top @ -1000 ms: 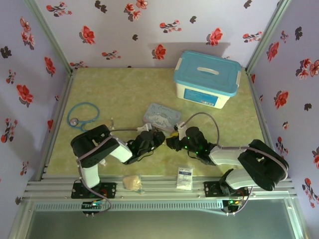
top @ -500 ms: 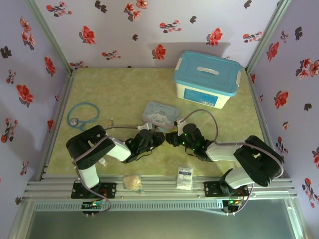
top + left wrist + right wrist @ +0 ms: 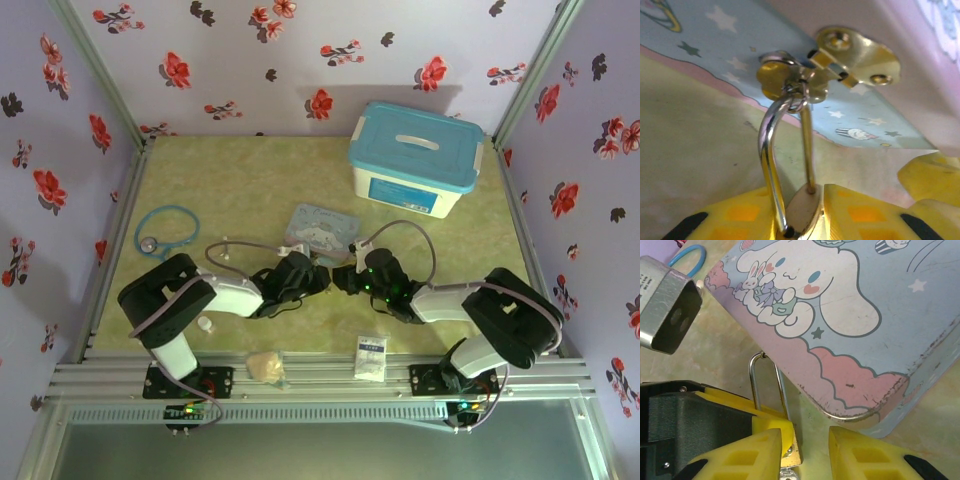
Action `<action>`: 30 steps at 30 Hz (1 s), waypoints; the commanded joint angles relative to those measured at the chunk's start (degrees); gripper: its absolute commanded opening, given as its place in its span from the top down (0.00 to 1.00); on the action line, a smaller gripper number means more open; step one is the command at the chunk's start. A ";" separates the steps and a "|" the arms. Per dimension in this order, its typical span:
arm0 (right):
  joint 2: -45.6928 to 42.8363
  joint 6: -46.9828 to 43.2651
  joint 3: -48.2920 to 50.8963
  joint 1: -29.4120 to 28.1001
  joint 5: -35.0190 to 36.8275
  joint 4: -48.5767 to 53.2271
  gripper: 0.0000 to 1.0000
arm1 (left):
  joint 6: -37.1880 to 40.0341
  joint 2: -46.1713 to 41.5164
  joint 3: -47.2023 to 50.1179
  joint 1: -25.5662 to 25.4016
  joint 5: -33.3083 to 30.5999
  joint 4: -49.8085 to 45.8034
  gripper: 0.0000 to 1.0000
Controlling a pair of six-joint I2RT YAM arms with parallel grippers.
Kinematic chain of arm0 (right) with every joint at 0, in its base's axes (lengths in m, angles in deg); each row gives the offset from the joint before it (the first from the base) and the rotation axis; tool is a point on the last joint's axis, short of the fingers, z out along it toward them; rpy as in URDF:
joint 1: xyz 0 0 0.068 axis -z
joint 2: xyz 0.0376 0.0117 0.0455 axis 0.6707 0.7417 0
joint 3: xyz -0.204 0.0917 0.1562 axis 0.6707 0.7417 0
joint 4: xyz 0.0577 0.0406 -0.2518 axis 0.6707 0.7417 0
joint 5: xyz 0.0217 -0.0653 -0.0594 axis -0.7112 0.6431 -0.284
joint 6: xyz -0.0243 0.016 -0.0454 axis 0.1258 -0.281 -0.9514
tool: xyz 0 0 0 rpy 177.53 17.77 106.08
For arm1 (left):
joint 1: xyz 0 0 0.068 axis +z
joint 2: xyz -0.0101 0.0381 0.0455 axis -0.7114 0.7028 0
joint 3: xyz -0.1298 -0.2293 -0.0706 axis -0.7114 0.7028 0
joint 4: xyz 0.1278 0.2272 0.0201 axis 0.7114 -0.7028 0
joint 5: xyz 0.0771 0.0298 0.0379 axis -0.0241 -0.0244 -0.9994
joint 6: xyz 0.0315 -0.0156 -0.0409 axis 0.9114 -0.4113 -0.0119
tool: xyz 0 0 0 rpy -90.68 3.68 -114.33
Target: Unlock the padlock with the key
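Brass padlock (image 3: 802, 212), silvery shackle (image 3: 767, 150) through tin hasp (image 3: 855, 55), between left tool's open fingers; right tool (image 3: 805, 450): grip unclear.

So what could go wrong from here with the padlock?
1. The left gripper's fingers are open around the padlock while its shackle is threaded through the hasp of the tin; any pull could drag the tin.
2. The right gripper, fingers open, sits close beside the left gripper's finger, so they may collide.
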 commanded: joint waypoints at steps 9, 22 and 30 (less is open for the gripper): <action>1.11 0.49 -1.17 0.27 1.87 -0.99 0.71 | 8.34 3.75 -2.78 1.02 -4.58 -20.62 0.73; 1.75 0.54 -0.63 0.26 3.10 -0.84 0.71 | 13.51 -0.32 -4.86 0.47 -10.56 -34.57 0.84; 3.39 1.14 -0.99 0.17 2.75 -1.85 0.71 | 17.54 1.17 -11.69 -0.66 -14.43 -44.83 0.85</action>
